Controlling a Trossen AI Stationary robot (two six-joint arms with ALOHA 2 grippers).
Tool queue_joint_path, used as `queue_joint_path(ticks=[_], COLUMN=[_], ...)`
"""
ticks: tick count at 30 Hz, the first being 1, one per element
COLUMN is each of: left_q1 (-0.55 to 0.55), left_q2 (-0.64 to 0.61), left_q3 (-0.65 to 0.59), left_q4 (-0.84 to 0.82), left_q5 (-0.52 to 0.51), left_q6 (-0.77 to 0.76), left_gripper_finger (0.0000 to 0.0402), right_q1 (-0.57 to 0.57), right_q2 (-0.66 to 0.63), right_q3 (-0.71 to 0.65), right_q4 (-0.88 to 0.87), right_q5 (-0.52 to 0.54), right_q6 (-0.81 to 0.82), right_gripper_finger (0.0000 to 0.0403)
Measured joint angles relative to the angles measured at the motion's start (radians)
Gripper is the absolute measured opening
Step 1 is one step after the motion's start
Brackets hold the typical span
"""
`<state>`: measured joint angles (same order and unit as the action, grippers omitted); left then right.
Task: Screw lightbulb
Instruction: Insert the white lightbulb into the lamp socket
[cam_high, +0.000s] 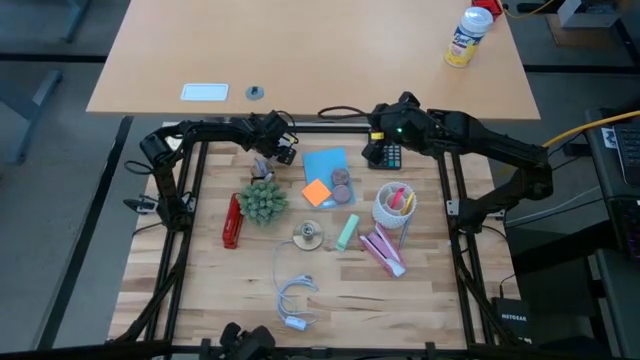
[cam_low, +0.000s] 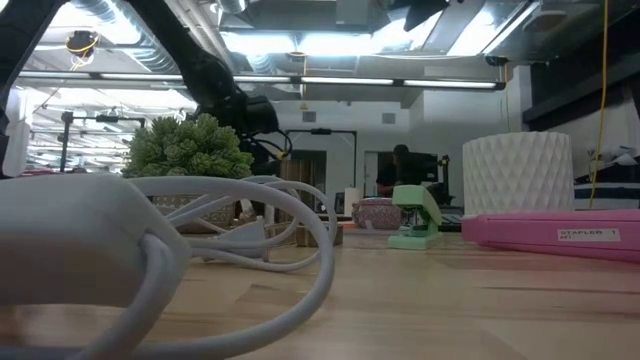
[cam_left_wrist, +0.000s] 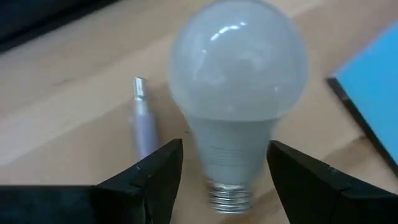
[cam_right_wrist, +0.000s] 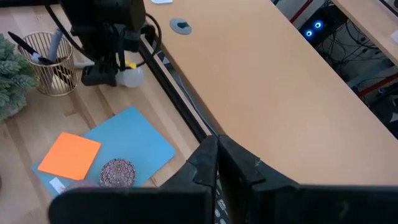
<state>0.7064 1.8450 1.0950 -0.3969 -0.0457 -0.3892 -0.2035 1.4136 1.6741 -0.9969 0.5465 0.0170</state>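
The lightbulb (cam_left_wrist: 239, 93), a frosted white globe on a grey screw base, lies on its side on the wooden table; it also shows in the right wrist view (cam_right_wrist: 132, 76). My left gripper (cam_left_wrist: 225, 144) points steeply down over it, open. One finger stands on each side of the bulb's neck, with a gap showing on both sides. In the high view this gripper (cam_high: 268, 160) is near the back of the table, a little left of centre, and covers the bulb. My right gripper (cam_right_wrist: 217, 163) is shut on nothing and held high over the far right, above the calculator (cam_high: 386, 156). The white cord runs from its socket end (cam_high: 295, 322) at mid-table toward the front edge.
A silver pen (cam_left_wrist: 143, 121) lies right beside the bulb, and a blue sheet (cam_high: 325, 165) with an orange note (cam_high: 317, 192) lies to its right. A wire pen holder (cam_right_wrist: 50, 62), green plant (cam_high: 262, 200), red stapler (cam_high: 232, 222), white cup (cam_high: 393, 205) and pink stapler (cam_high: 383, 250) crowd the middle.
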Motion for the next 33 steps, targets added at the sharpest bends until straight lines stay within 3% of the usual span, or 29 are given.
queue_joint_path(ticks=[6,17,25,33], left_q1=[0.005,0.004,0.004,0.016], left_q2=[0.000,0.000,-0.013,-0.130], left_q3=[0.000,0.000,0.000,0.000], left_q4=[0.002,0.020,0.020,0.045], left_q5=[-0.003,-0.003,0.059,0.079], left_q6=[0.010,0.024,-0.032,-0.064], left_gripper_finger=[0.0214,0.0122,0.0138,0.0134], right_q1=[0.000,0.000,0.000,0.000], right_q2=[0.000,0.000,-0.002,-0.034], right_q3=[0.000,0.000,0.000,0.001], right_q4=[-0.002,-0.002,0.000,0.006], right_q5=[0.000,0.000,0.001,0.034], right_q6=[0.000,0.000,0.000,0.000], right_gripper_finger=[0.0017,0.0017,0.0017,0.0017])
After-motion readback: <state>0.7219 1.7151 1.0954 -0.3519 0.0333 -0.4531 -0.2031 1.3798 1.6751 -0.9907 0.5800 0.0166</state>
